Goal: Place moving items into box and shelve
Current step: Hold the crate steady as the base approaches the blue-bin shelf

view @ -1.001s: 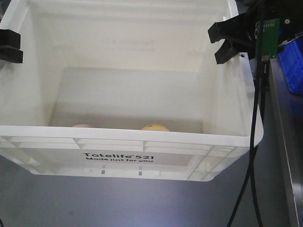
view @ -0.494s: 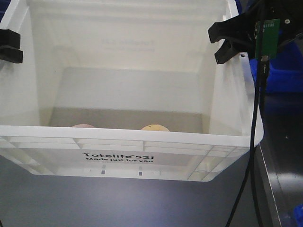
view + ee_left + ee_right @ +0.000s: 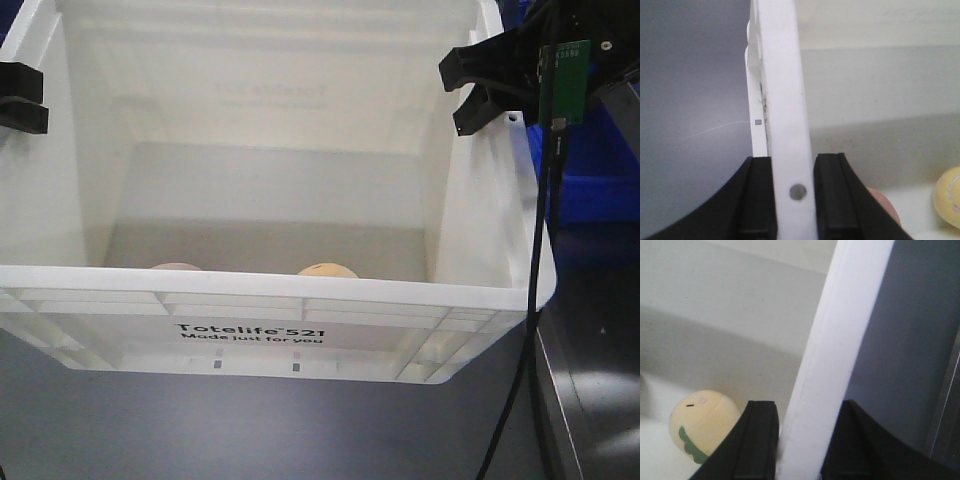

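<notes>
A dark grey surface (image 3: 250,430) spreads below, with blue bins (image 3: 600,160) beyond the right fingers (image 3: 760,440). The white box (image 3: 290,335) is gripped between the arms: the left fingers (image 3: 757,200) and the right fingers each close on a side rim. Such narrow pinches could slip or twist, tilting the box. The yellow lump (image 3: 325,270) and pink lump (image 3: 175,266) lie inside, below both fingers, and might roll.

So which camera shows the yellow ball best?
The right wrist view: most of the yellow item shows, green mark included. The front view shows only its top over the box rim; the left wrist view, just an edge.
</notes>
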You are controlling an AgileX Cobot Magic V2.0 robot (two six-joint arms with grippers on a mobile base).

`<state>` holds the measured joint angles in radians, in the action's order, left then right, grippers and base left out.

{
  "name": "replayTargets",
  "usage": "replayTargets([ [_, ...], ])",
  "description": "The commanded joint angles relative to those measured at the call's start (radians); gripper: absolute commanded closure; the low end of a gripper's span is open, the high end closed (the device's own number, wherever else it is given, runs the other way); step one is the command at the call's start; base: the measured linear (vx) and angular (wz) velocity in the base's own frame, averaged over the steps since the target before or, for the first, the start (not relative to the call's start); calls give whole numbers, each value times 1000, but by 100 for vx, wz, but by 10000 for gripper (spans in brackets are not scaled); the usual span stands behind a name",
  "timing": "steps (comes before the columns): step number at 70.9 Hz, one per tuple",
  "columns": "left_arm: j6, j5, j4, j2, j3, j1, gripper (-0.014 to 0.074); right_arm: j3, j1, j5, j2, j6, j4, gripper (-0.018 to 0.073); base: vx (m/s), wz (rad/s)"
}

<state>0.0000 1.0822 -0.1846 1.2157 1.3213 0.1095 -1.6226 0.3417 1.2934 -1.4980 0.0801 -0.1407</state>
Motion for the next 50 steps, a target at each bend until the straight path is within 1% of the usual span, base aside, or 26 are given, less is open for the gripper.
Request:
replayTargets([
  [1, 0, -135, -123, -35, 43, 12, 601, -43, 13, -54, 54, -32, -131, 562, 26, -6],
  [50, 0, -135, -123, -35, 43, 12, 601, -43, 13, -54, 54, -32, -131, 562, 28, 1],
])
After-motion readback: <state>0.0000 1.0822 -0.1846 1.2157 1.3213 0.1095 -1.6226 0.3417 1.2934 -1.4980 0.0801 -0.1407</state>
